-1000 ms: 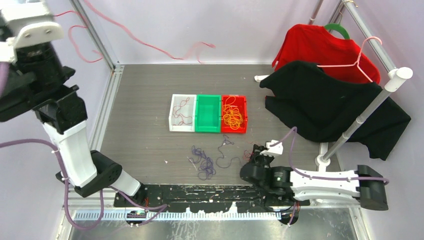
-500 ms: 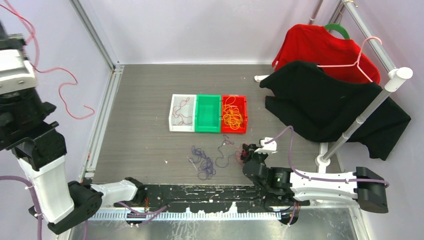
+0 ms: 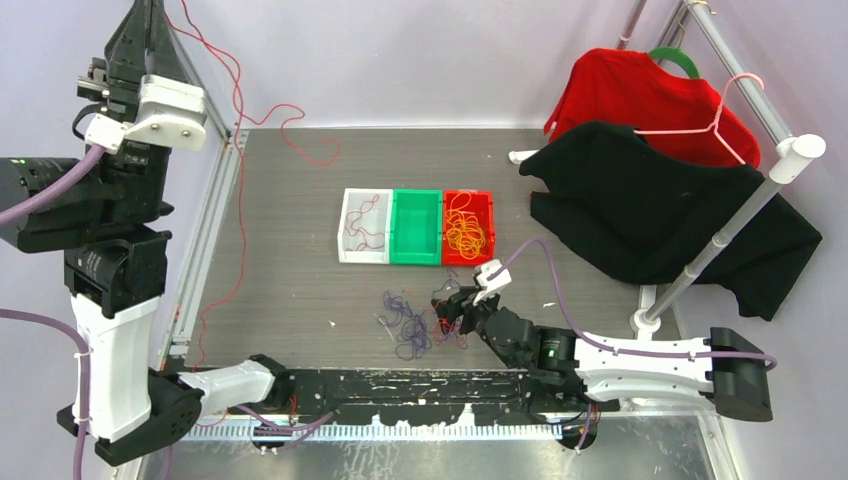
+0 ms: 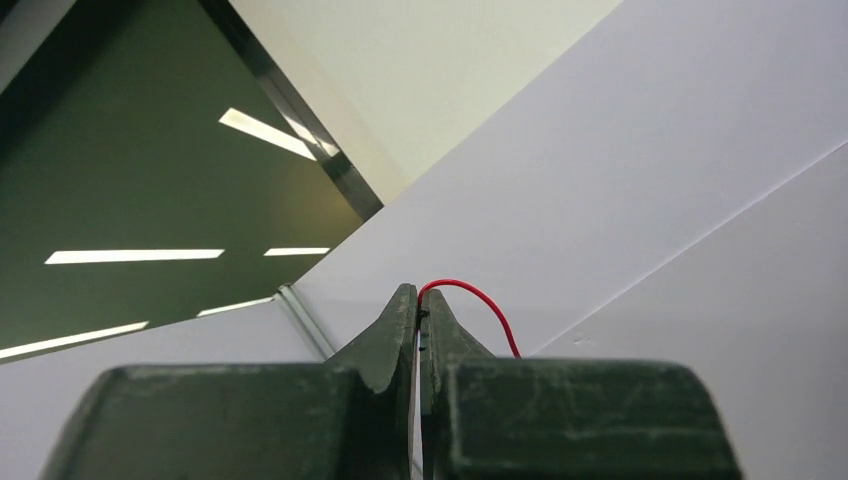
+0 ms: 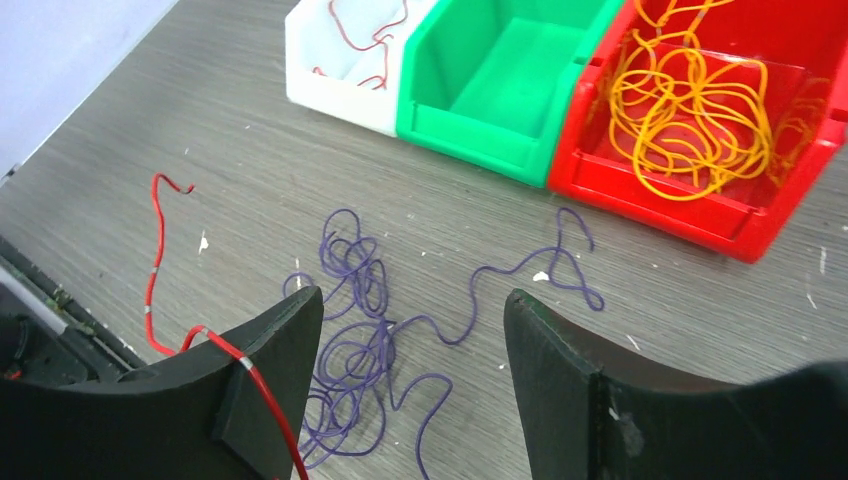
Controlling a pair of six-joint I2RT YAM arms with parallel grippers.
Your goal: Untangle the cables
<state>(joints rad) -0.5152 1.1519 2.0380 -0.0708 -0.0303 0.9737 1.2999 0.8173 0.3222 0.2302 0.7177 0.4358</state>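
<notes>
Two pincers, in two very different states. Our left pincer (image 4: 418,302) is pressed together on the red cable (image 4: 478,300), which arcs out from between the tips. That wrist view otherwise gives us only pale walls and ceiling lights. The top camera shows what it cannot: the left pincer (image 3: 150,25) is raised high over the left side. The red cable (image 3: 238,100) hangs from it in long slack, loops onto the tabletop (image 3: 280,220) near the back, and trails down the left edge.

Our right pincer (image 3: 447,305) sits low at the front, spread wide with nothing in its grip, just beside the purple cables (image 3: 405,325). Its own camera (image 5: 410,310) looks down between the fingers (image 5: 280,350) onto the purple cables (image 5: 355,330). They lie in a loose clump on the tabletop, with one strand snaking towards the bins. A stretch of the red cable (image 5: 155,260) crosses in front of one finger, and we cannot tell whether it touches.

Beyond the clump, a white bin (image 3: 350,255), a green bin (image 3: 416,260) and a red bin (image 3: 468,262) stand side by side, touching. The white bin holds red strands (image 3: 365,225), and the red bin holds orange-yellow cables (image 3: 467,232). The wrist view shows those coils (image 5: 690,110) far more clearly. Well apart to the right, seen only from above, a clothes rack (image 3: 740,215) carries a red garment (image 3: 640,90) and a black garment (image 3: 650,210).
</notes>
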